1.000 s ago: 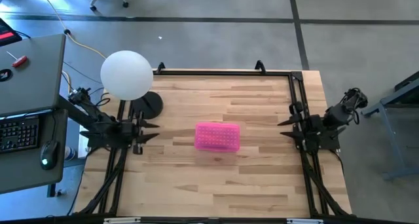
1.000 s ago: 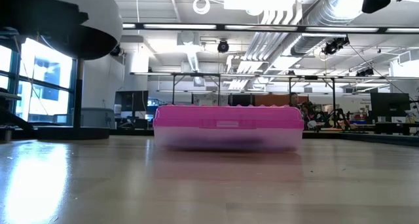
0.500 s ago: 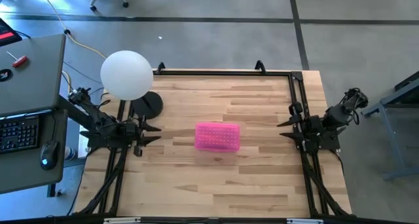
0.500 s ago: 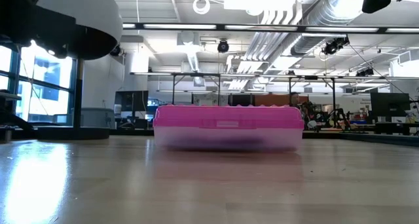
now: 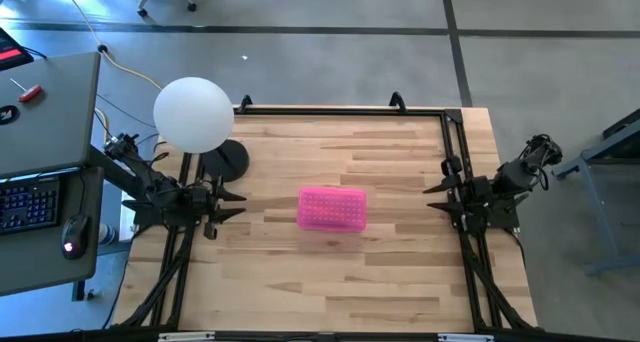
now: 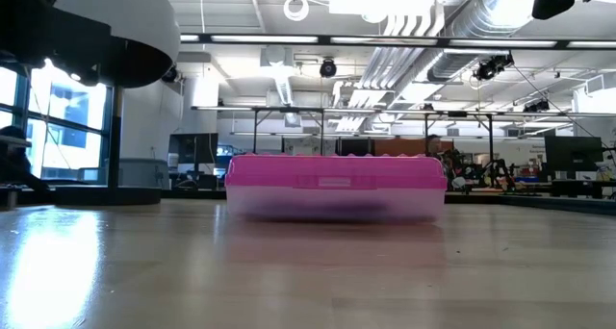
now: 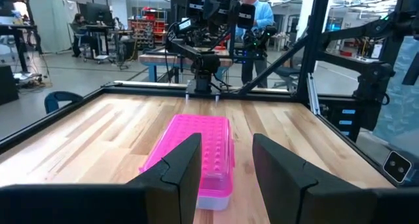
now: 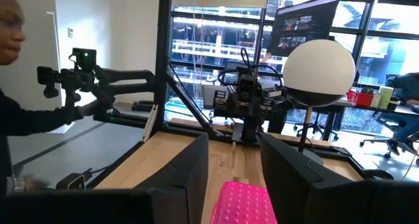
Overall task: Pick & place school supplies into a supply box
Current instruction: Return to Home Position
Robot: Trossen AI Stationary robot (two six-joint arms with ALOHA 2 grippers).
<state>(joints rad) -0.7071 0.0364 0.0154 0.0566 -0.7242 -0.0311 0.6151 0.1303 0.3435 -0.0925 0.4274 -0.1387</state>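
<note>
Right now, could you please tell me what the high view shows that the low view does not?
Only the high view shows the left pincer and right pincer in full, sitting at opposite table edges. Only the low view shows the translucent clear base under the bright pink textured lid. Both show the small rectangular supply box, closed, on the light wooden table.

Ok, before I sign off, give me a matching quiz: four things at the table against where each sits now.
1. translucent plastic supply box with pink textured lid
2. left gripper
3. right gripper
4. white round globe

A. right edge of the wooden table, jaws open
B. table's middle, lid closed
C. atop a dark stand
D. table's left edge, jaws open

Pairs: 1-B, 2-D, 3-A, 4-C
</note>
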